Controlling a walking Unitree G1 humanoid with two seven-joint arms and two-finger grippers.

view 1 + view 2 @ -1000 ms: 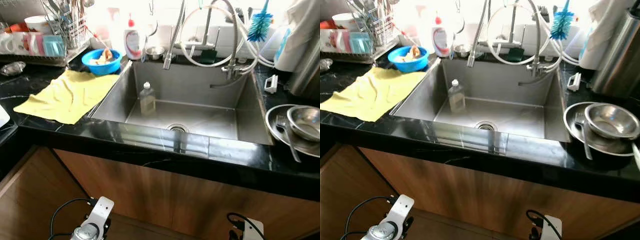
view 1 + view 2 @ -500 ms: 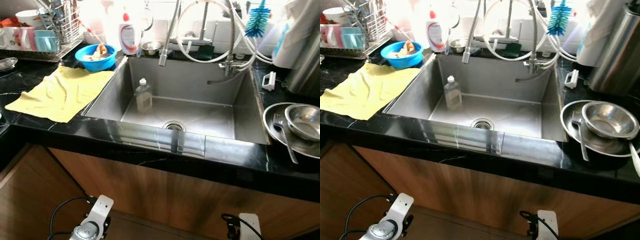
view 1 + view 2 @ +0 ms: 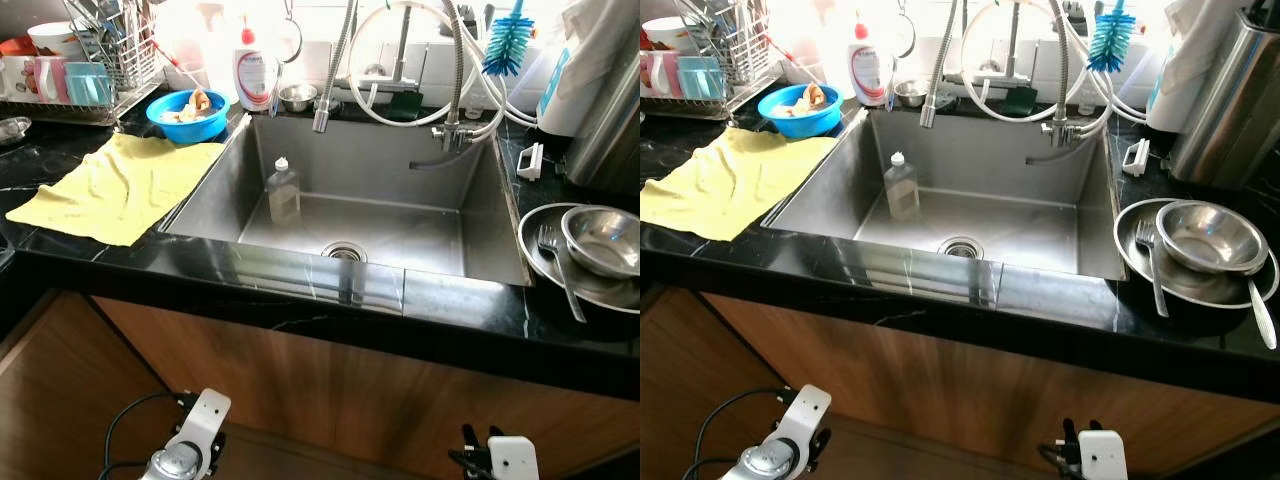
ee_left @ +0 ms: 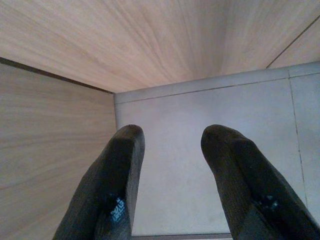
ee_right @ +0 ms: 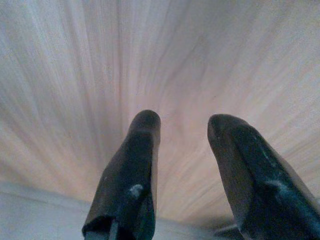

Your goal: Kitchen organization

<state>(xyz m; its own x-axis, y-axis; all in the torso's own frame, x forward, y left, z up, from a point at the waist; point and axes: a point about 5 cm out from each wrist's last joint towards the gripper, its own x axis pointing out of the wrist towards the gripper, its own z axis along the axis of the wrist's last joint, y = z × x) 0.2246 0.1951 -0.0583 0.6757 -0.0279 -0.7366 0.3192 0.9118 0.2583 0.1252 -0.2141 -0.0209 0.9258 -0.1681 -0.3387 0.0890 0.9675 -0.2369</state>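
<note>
Both arms hang low before the brown wooden cabinet front (image 3: pixel 330 390): the left gripper (image 4: pixel 172 150) and right gripper (image 5: pixel 182 135) each have fingers apart, holding nothing. Beyond, in the steel sink (image 3: pixel 480 215), a clear plastic bottle (image 3: pixel 284 190) stands upright, cap up, left of the drain; its contents are hard to judge. The robot's view has shifted slightly right since a second ago; the bottle seems unmoved.
</note>
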